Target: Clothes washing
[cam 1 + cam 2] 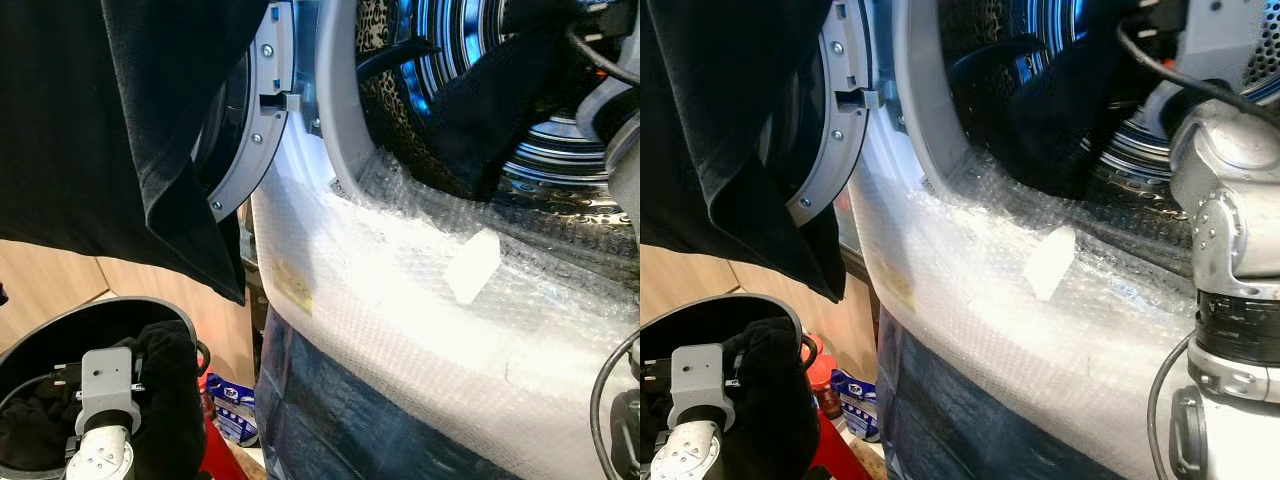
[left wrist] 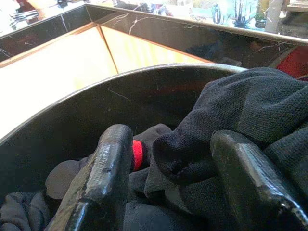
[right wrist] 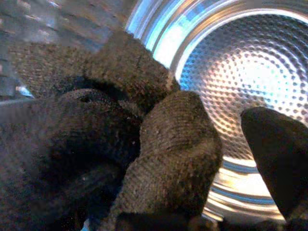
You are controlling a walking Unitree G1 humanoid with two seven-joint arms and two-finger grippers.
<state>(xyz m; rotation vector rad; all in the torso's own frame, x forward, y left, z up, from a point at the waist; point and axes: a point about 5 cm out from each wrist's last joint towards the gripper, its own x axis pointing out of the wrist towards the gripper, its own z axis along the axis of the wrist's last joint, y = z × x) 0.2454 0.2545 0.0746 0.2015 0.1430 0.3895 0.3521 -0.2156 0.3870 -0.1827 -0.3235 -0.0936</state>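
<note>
Nearest me, my left gripper [image 2: 168, 168] is down in the round black laundry basket [image 1: 60, 335], its two fingers [image 2: 103, 168] spread either side of a bunched fold of dark knit clothes [image 2: 250, 106]. The fold sits between them, but I cannot tell if they have bitten yet. This cloth is soft and limp, light by the handful, and I judge it will sag and trail once lifted. A thick gathered ridge like this one is the place to take it, not a loose edge. A black garment [image 1: 130, 120] hangs across the open washer door [image 1: 255, 110] above the basket. Past the bubble wrap [image 1: 420, 290] covering the washer front, my right gripper [image 3: 202, 159] reaches into the shiny steel drum [image 3: 250, 72] with a dark knitted piece [image 3: 144, 115] bunched against it. Whether it is pinching that piece I cannot tell.
</note>
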